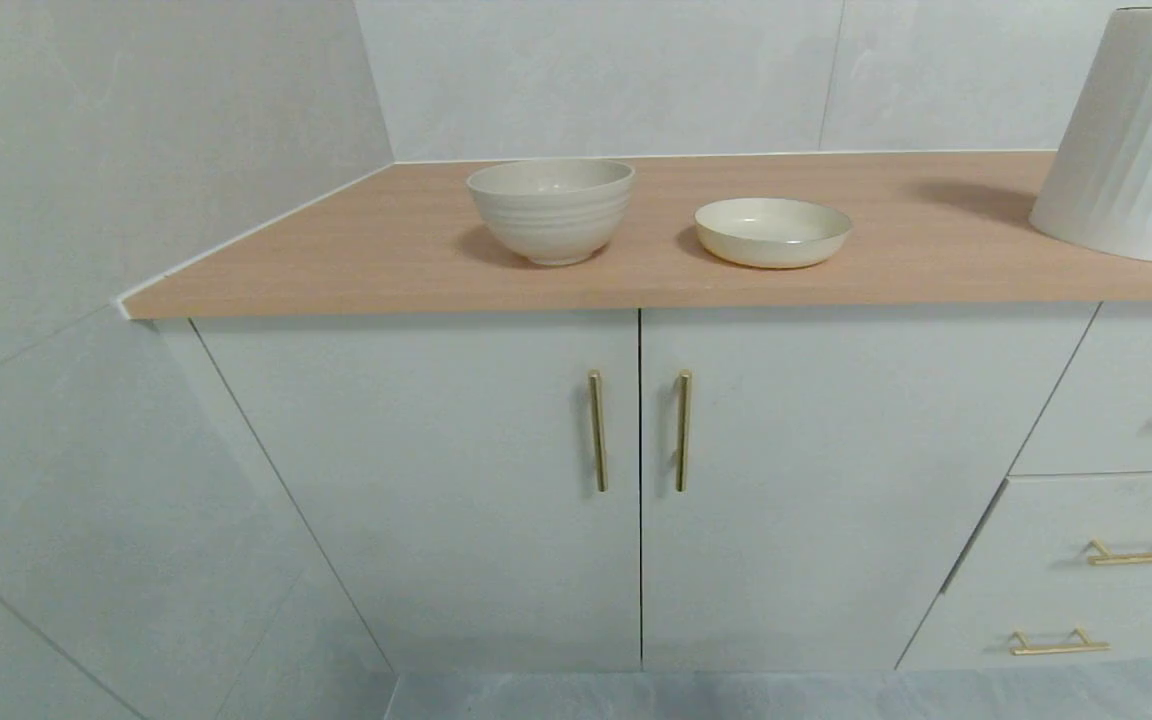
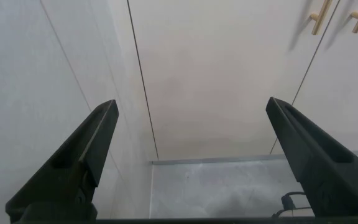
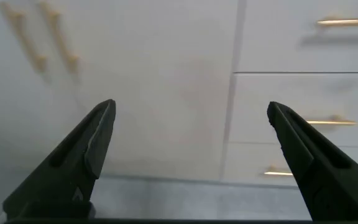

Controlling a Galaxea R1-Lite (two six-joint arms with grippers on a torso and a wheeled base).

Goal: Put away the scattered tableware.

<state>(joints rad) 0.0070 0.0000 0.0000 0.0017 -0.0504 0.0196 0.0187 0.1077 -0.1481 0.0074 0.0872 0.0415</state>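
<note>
Presently, two pieces of tableware stand on the wooden countertop point(image 1: 356, 250). The deep bowl point(image 1: 550, 210), cream with faint rings around its outside, sits upright toward the counter's left part, near the corner where the tiled wall point(image 1: 136, 150) turns. The shallow dish point(image 1: 773, 232), pale cream, sits upright to the bowl's right. The two are near each other but apart, with bare wood between them. Both stand closer to the front edge than to the back wall. A ribbed white vessel point(image 1: 1136, 140) stands at the counter's far right, well apart from the dish.

Below the counter, two white cabinet doors point(image 1: 436, 480) are closed, and their vertical brass bar handles point(image 1: 597, 430) flank the centre seam. White drawers point(image 1: 1106, 560) with horizontal brass pulls lie to the right of the doors.

The left gripper point(image 2: 190, 104) hangs low before the left cabinet door, its two dark fingers point(image 2: 86, 155) spread wide apart, with the door front and grey floor point(image 2: 229, 186) seen between them. The right gripper point(image 3: 190, 104) hangs before the cabinet front near the drawers, its fingers point(image 3: 82, 155) likewise spread wide apart. Neither gripper touches the bowl, the dish or the cabinet.
</note>
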